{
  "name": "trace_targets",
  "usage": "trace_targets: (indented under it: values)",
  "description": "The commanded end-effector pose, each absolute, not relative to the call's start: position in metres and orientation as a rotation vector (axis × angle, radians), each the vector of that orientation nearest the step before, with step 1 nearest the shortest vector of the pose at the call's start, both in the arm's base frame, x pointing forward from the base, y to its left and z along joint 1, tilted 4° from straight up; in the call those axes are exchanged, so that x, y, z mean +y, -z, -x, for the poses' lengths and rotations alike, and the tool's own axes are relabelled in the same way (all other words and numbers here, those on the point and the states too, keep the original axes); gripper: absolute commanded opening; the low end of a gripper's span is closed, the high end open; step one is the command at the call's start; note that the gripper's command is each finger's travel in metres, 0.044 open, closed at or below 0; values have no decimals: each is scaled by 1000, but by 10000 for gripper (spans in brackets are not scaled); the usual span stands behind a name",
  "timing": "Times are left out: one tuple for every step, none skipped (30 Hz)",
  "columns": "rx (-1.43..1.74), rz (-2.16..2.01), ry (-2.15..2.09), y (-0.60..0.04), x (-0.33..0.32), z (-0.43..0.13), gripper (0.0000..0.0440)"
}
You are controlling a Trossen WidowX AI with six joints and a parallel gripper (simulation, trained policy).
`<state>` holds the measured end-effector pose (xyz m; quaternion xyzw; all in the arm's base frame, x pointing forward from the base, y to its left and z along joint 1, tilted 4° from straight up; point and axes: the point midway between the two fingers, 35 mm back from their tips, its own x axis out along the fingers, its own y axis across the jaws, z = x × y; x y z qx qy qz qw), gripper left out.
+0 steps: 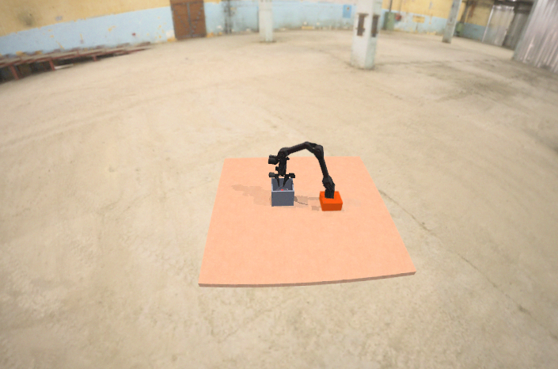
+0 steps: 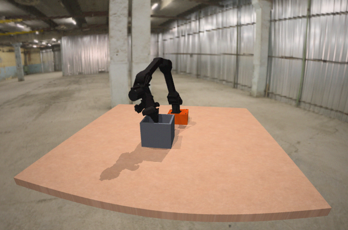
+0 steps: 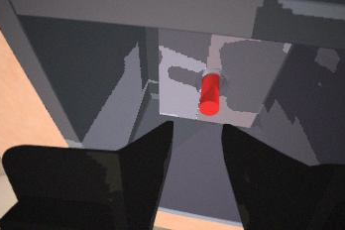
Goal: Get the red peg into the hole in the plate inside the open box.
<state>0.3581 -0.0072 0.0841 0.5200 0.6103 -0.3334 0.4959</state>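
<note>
The red peg (image 3: 209, 94) (image 1: 282, 189) stands in the hole in the pale plate (image 3: 177, 101) at the bottom of the box, its free end pointing up. How deep it sits I cannot tell. The grey open box (image 1: 282, 199) (image 2: 156, 135) (image 3: 88, 12) stands upright. My gripper (image 3: 197, 129) (image 1: 282, 184) (image 2: 155, 120) is open and empty, its fingertips just inside the box top, above the peg and roughly in line with it in the wrist view. The near box wall hides the peg in the exterior view.
The arm's orange base block (image 1: 331, 203) (image 2: 182, 119) stands on the tabletop (image 1: 305, 252) (image 2: 220, 173), to the right of the box in the top view. The box walls rise around the fingertips.
</note>
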Motion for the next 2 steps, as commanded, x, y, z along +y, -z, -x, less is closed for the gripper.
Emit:
trace_targets:
  values:
    - [1458, -1278, 767, -91, -10, -368, 126]
    - [1455, -1283, 757, -93, -11, -370, 125]
